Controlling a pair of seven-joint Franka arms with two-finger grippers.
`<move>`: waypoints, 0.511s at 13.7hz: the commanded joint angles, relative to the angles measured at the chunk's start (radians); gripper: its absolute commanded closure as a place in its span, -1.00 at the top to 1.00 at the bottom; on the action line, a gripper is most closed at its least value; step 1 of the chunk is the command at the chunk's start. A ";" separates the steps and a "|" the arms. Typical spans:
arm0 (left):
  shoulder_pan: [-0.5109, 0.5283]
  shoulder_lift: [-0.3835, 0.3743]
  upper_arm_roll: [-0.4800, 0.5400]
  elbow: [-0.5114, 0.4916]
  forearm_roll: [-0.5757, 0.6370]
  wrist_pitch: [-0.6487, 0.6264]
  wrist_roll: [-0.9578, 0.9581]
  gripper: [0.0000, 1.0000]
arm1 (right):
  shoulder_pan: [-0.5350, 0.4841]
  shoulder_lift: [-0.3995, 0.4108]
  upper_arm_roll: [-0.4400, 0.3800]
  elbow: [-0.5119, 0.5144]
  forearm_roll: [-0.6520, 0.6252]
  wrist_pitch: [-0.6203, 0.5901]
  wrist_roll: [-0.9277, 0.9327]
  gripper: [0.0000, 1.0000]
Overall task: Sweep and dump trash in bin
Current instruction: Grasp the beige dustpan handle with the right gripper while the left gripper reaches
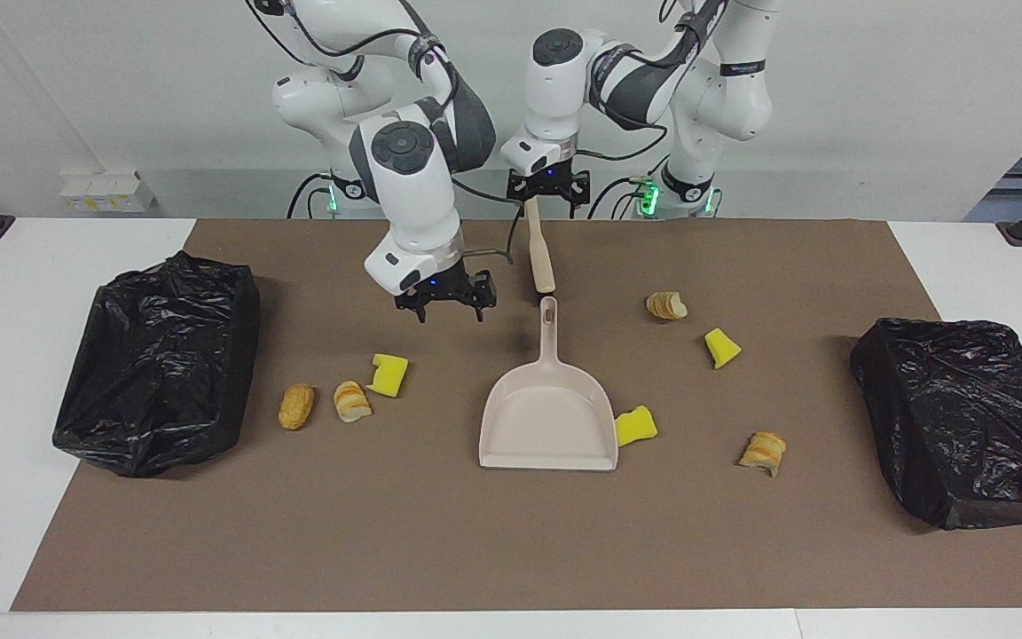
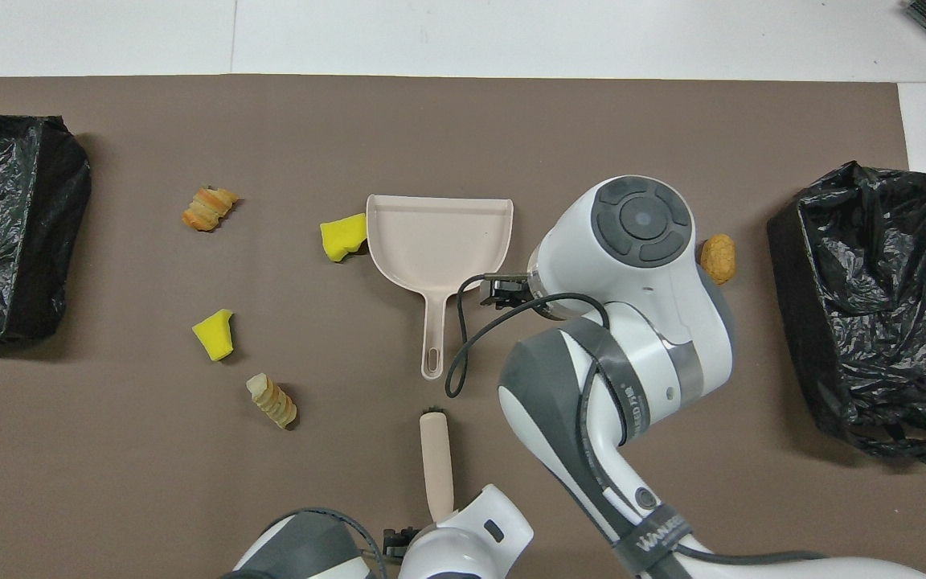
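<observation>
— Trash first: where does it lie?
— Seven small pieces on the brown mat [image 1: 440, 532]. Toward the right arm's end, a tan bread chunk [image 1: 296, 406], a striped bread piece [image 1: 351, 401] and a yellow sponge wedge [image 1: 388, 374] sit close together. A second yellow wedge [image 1: 635, 426] touches the corner of the beige dustpan [image 1: 548, 417]. Toward the left arm's end are a sliced bread piece [image 1: 667, 306], a third yellow wedge [image 1: 721, 347] and another bread chunk [image 1: 763, 452].
— And the tools?
— The dustpan lies flat mid-mat, handle pointing at the robots. The beige brush [image 1: 538, 250] lies just nearer to the robots, in line with that handle, its tip almost meeting it.
— The bins?
— One black-bagged bin [image 1: 161, 364] at the right arm's end, another [image 1: 963, 422] at the left arm's end.
— Grippers?
— The right gripper [image 1: 445, 306] hangs above bare mat beside the dustpan handle, fingers spread, holding nothing. The left gripper [image 1: 548, 191] is over the brush's handle end, fingers apart, not clamped on it.
</observation>
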 commanded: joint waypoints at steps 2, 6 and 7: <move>-0.072 -0.001 0.019 -0.093 -0.024 0.099 -0.044 0.83 | 0.084 0.062 -0.004 0.032 -0.043 0.040 0.079 1.00; -0.072 -0.008 0.019 -0.121 -0.026 0.096 -0.050 0.53 | 0.178 0.176 -0.004 0.126 -0.127 0.060 0.280 1.00; -0.072 -0.008 0.019 -0.122 -0.026 0.096 -0.059 0.29 | 0.180 0.188 -0.004 0.129 -0.136 0.061 0.285 1.00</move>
